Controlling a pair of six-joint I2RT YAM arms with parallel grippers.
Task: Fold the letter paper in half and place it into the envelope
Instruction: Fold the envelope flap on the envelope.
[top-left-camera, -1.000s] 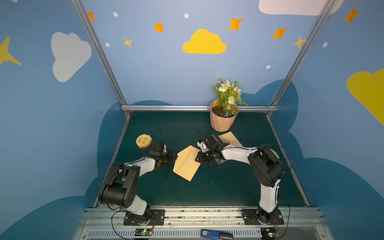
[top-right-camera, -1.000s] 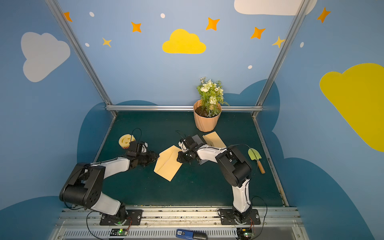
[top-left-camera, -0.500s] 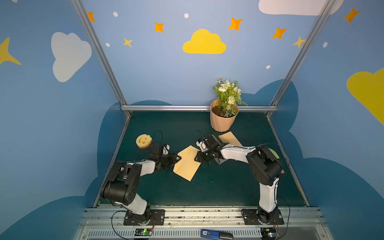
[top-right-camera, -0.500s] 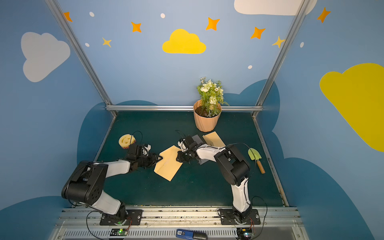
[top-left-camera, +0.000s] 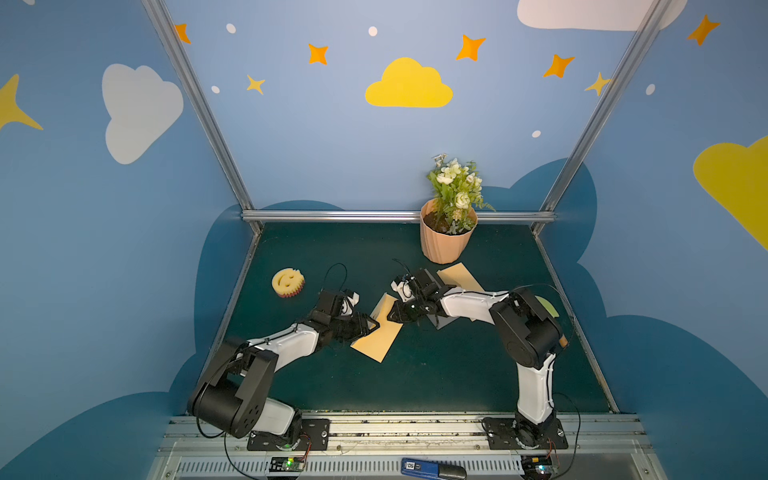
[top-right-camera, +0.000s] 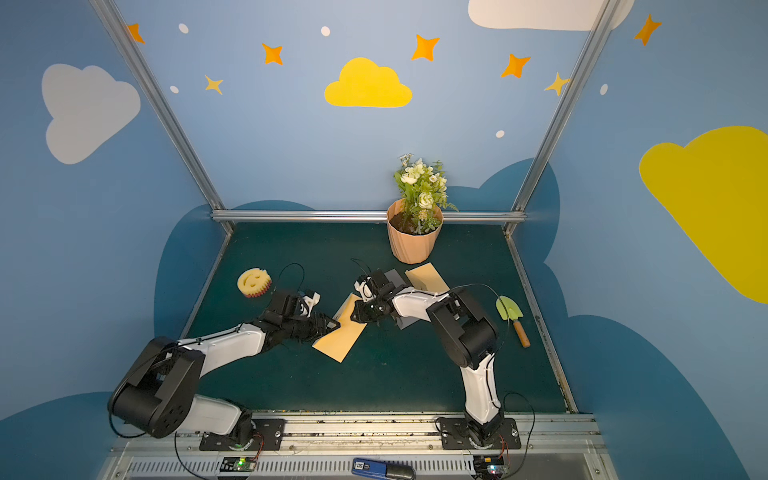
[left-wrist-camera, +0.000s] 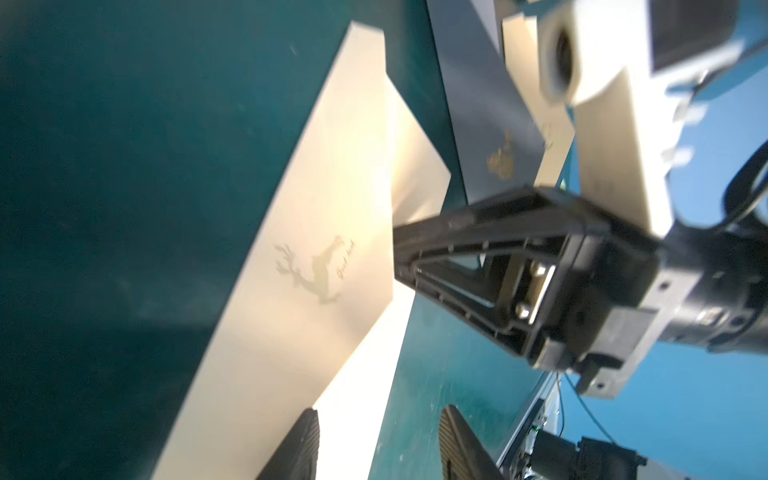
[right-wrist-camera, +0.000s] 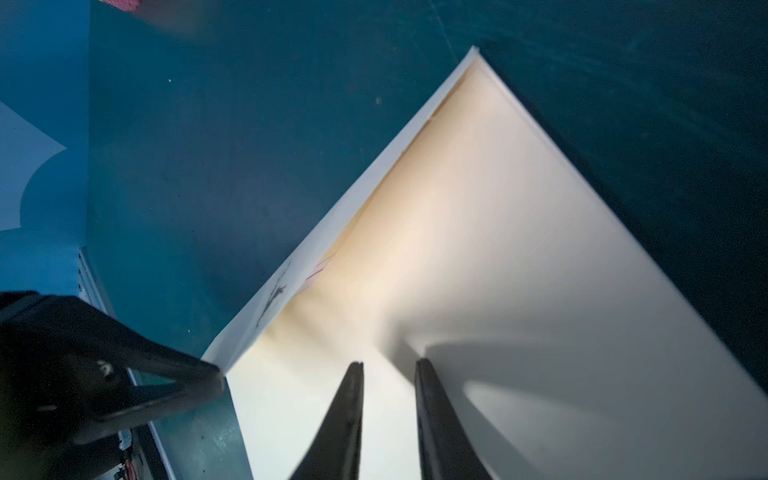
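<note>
Cream letter paper (top-left-camera: 380, 340) lies mid-way across the dark green tabletop mat (top-left-camera: 415, 386), doubled over. The right wrist view shows two layers. The top layer carries a deer print and is bowed up rather than flat, and the lower layer pokes out past its edge. My read: fold step in hand, crease not set. Right gripper (right-wrist-camera: 388, 365) has its tips down on the lower layer, jaws a narrow slit apart, no clear pinch. Left gripper (left-wrist-camera: 378, 415) is unclenched, jaws wide, straddling the paper's edge with one tip touching a corner. Dark grey envelope (left-wrist-camera: 478, 124) lies just beyond the paper, partly under the right arm. A tan sheet (top-left-camera: 461, 274) rests against it, near the terracotta flower pot (top-left-camera: 442, 245). Can't tell if the envelope mouth is open. Next: press the layers flat, square the edges, then pinch the folded edge and carry it over. The other arm probably has to hold the mouth open. Insertion not started.
</note>
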